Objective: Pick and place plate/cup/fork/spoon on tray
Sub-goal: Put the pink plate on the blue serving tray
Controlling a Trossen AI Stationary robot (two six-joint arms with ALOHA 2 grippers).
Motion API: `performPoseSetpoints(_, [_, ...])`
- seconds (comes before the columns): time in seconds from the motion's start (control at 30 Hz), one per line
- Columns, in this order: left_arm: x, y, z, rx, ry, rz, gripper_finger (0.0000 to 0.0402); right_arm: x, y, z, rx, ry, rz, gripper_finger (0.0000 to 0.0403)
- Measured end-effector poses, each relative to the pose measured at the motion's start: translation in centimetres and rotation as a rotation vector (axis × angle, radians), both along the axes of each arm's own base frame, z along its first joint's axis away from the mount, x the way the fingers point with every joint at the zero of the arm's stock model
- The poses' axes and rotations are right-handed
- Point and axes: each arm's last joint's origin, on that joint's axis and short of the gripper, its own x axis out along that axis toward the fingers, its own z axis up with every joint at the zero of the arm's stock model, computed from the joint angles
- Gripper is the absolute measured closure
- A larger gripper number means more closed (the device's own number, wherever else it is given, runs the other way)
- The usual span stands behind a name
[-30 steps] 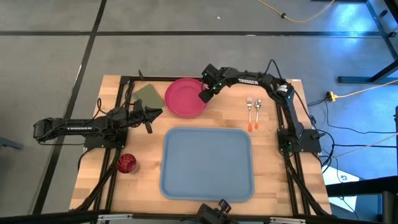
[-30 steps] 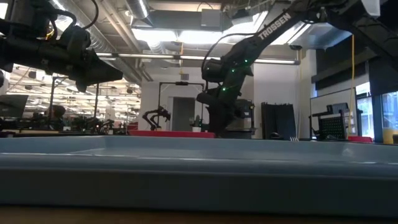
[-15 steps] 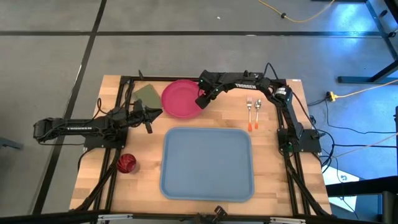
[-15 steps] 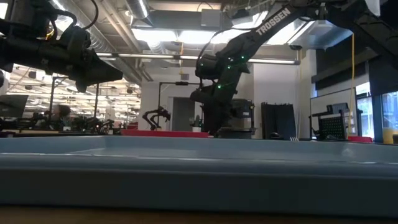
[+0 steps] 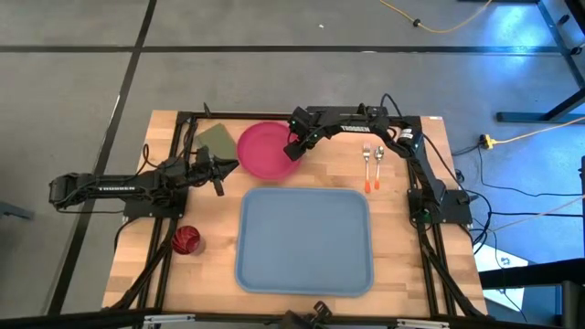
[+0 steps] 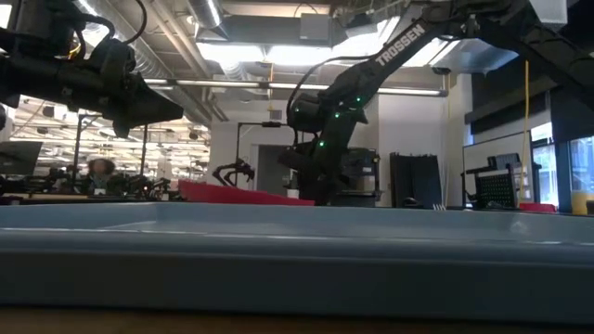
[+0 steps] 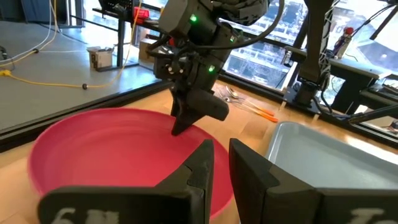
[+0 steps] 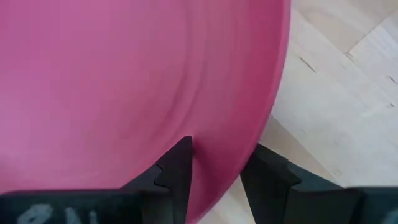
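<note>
The pink-red plate (image 5: 265,149) is at the table's far middle, tilted, its left side raised in the low view (image 6: 232,193). My right gripper (image 5: 294,149) is part open around its right rim. My left gripper (image 5: 224,167) hovers left of the plate, empty, with a narrow gap between its fingers (image 7: 221,158). The dark red cup (image 5: 186,240) stands at the near left. The fork (image 5: 366,164) and the spoon (image 5: 377,163) lie side by side at the far right, orange handles toward the near edge. The light blue tray (image 5: 306,239) lies in the near middle. My right gripper straddles the plate's rim (image 8: 233,155) on its right side, one finger (image 8: 174,171) inside the plate and the other (image 8: 267,177) outside it. The fingers come from above and the right, slanting down (image 7: 183,121). The plate sits tilted under the open fingers, with the side opposite the fingers higher.
A green square pad (image 5: 215,139) lies at the far left, just left of the plate. Black frame rails (image 5: 430,183) run along the table's sides. Bare wood shows between the plate and the tray.
My right gripper has moved toward the table's left edge and slightly nearer, coming down open around the plate's rim. The plate has slid left with it. It lay flat and now tilts, with its left side raised.
</note>
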Motion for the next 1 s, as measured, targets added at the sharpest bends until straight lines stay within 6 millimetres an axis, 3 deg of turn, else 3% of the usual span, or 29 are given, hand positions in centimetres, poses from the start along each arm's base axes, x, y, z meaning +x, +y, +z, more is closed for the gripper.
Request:
performPoseSetpoints(0.37, [0.0, 0.0, 0.0, 0.001, 0.001, 0.000, 0.0360, 0.0, -0.2, 0.0, -0.003, -0.002, -0.001, 0.0276])
performPoseSetpoints(0.7, [0.0, 0.0, 0.0, 0.001, 0.001, 0.000, 0.0360, 0.0, -0.2, 0.3, -0.017, -0.010, 0.020, 0.0326])
performPoseSetpoints(0.87, [0.0, 0.0, 0.0, 0.001, 0.001, 0.000, 0.0360, 0.4, -0.7, 1.5, -0.054, -0.017, 0.032, 0.0369])
performPoseSetpoints(1.0, [0.0, 0.0, 0.0, 0.001, 0.001, 0.000, 0.0360, 1.0, -1.5, 3.7, -0.106, -0.037, 0.033, 0.0393])
